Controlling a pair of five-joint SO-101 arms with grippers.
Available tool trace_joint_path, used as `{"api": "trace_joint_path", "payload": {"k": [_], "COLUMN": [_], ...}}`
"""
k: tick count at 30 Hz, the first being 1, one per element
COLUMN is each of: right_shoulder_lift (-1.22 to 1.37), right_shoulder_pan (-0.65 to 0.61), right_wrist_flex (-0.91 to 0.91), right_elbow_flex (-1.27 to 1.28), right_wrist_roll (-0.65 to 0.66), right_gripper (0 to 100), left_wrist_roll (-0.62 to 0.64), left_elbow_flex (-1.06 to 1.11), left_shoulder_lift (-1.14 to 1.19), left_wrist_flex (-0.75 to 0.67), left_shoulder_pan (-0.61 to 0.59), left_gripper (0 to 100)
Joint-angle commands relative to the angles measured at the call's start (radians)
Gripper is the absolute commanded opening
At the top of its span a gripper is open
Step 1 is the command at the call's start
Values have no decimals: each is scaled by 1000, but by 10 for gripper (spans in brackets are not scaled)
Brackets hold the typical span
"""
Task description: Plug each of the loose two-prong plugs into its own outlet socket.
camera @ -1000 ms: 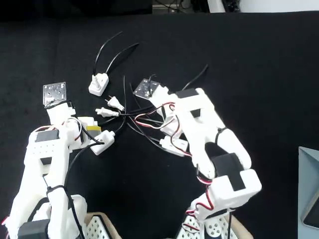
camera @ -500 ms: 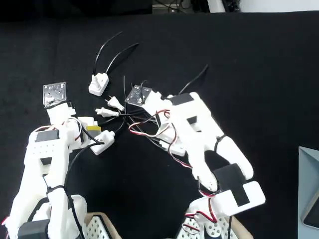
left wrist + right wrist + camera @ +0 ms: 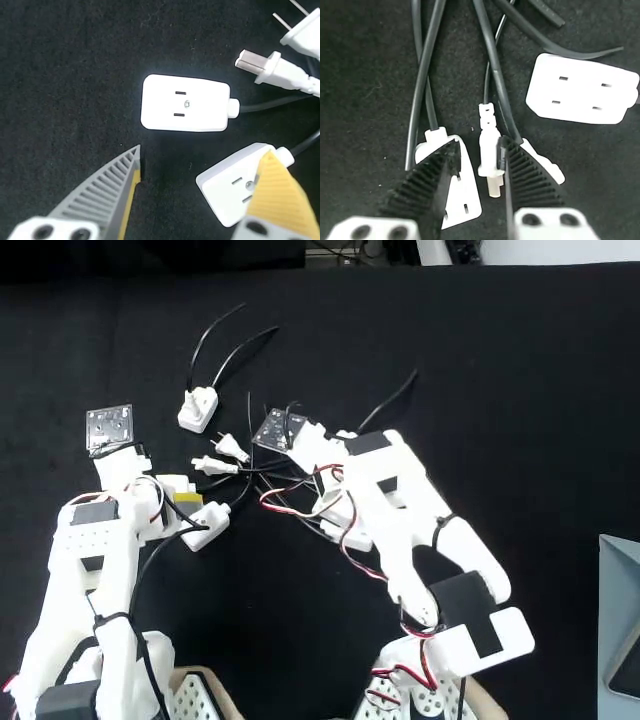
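here: right gripper, jaws apart, straddles loose plug lying between cables, near double socket. left gripper spread wide, single socket just beyond tips. likely risk: closing snags neighbouring cable, drags bundle. right wrist view gives plug-to-finger gap; high view gives cable tangle layout.

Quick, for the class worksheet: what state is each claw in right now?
Left claw: open, holding nothing.
Right claw: open, straddling a white plug, not clamped.
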Motion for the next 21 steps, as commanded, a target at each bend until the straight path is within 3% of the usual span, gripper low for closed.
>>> {"api": "trace_joint_path", "payload": {"k": [1,21], "right_shoulder_lift": [-15,193], "right_shoulder_pan": [31,118], "right_wrist_flex": [2,61], "right_elbow_flex": [13,-110], "right_wrist_roll": [5,12], "right_gripper": [128,127], "left_wrist_roll": [5,5], "left_elbow_flex": [-4,-2], "left_shoulder_lift": [-14,-14], "left_wrist_flex": [-15,-15], "left_shoulder_pan": [-2,-2], "left_gripper": [352,352]}}
